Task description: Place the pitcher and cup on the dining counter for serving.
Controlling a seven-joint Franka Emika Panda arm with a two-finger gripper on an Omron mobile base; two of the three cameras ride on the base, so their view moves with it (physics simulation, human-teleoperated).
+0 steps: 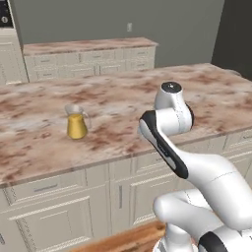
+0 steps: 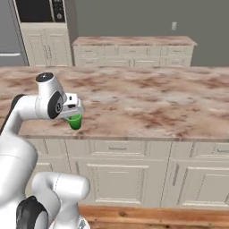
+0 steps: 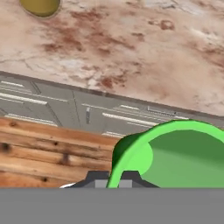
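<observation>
The pitcher [image 1: 76, 123], clear glass with orange-yellow liquid, stands upright on the dining counter [image 1: 118, 98] toward its left part. Its base also peeks in at the upper left of the hand view [image 3: 39, 6]. My gripper [image 2: 74, 114] is shut on the rim of the bright-green cup [image 2: 75, 121], which hangs by the dining counter's [image 2: 147, 98] front edge, well right of the pitcher. In the hand view the cup's open mouth [image 3: 175, 153] sits at the lower right, its rim pinched at the gripper [image 3: 114, 177]. Marbled stone [image 3: 144, 52] spreads above it.
Cream panelled cabinets [image 3: 87, 109] front the island, with wooden floor [image 3: 43, 148] below them. A second marble counter [image 2: 134, 41] stands along the back wall, and a wall oven [image 2: 40, 11] is at far left. My white arm [image 1: 167, 133] hides part of the island's front.
</observation>
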